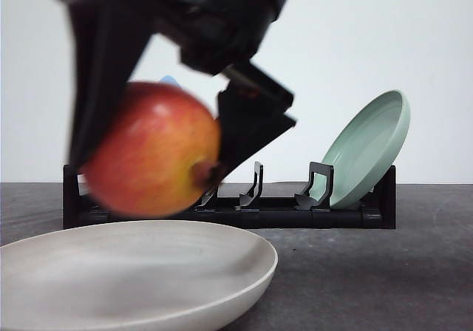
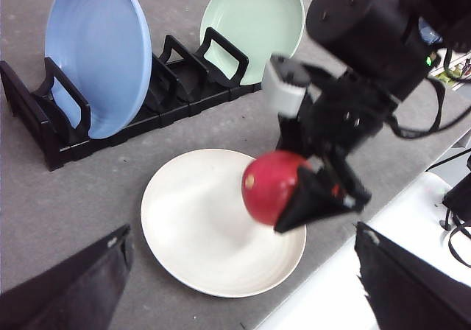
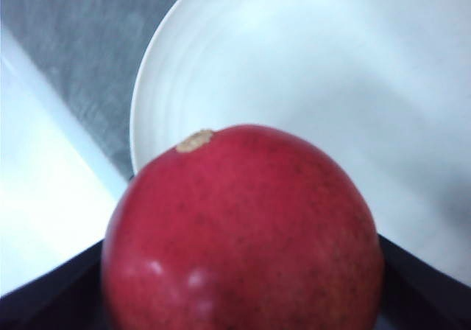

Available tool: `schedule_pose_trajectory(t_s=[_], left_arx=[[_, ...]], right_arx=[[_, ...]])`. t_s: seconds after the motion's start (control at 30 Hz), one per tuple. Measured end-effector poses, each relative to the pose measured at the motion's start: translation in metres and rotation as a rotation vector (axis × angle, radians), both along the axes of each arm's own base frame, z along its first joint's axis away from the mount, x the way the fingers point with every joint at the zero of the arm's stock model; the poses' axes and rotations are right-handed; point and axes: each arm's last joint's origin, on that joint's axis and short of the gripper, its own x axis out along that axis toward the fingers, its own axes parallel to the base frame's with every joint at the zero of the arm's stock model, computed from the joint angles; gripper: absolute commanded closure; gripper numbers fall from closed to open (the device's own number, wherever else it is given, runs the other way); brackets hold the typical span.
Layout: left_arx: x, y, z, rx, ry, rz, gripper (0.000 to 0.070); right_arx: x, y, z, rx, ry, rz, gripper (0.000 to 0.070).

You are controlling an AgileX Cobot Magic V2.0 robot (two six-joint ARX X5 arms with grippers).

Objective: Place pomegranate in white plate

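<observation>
While the right end effector [image 2: 294, 197] hangs above the surface, its two dark fingers are clamped on opposite sides of the pomegranate [image 1: 151, 150], pinching the fruit between them. The pomegranate is held in the air, clear of the white plate [image 1: 140, 272] and directly over it; in the left wrist view it sits above the plate's right-hand part, near the rim. Its skin runs from red to yellow-orange, and the small brown calyx nub points toward one finger [image 1: 247, 128] in the front view. Seen from the right wrist camera, the fruit [image 3: 243, 230] covers much of the plate's bare cream bottom [image 3: 316, 65].

The white plate lies flat on the dark grey surface [image 2: 66, 197], near its front edge. Behind it stands a black dish rack [image 2: 44, 135] carrying a blue plate [image 2: 96, 50] and a pale green plate [image 2: 254, 20], both leaning on edge in separate slots, with empty slots between them.

Two dark fingers of the left end effector [image 2: 243, 286] show in the left wrist view, set wide apart with nothing between them.
</observation>
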Motion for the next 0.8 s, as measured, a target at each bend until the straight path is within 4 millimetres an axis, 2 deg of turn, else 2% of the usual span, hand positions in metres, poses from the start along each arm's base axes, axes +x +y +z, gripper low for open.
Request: schedule_pose_trajectory(t_s=[0.4,0.7,0.77,0.8], left_arx=[[0.000,0.000,0.000,0.004,-0.004,-0.003,0.0114],[0.000,0.000,0.000,0.003,-0.003,-0.004,0.0114],[0.000,0.000,0.000,0.004,-0.003,-0.004,0.0114],[0.000,0.000,0.000,0.004,-0.003,-0.004,0.0114]], right_arx=[[0.011,0.026,-0.041,-0.020,-0.028,-0.029,0.0279],[0.014,0.030,-0.051,-0.021,-0.032,-0.031,0.0275],[0.014,0.030,-0.051,-0.021,-0.032,-0.031,0.0238],[0.014,0.030,-0.051,-0.021,-0.032,-0.031,0.0189]])
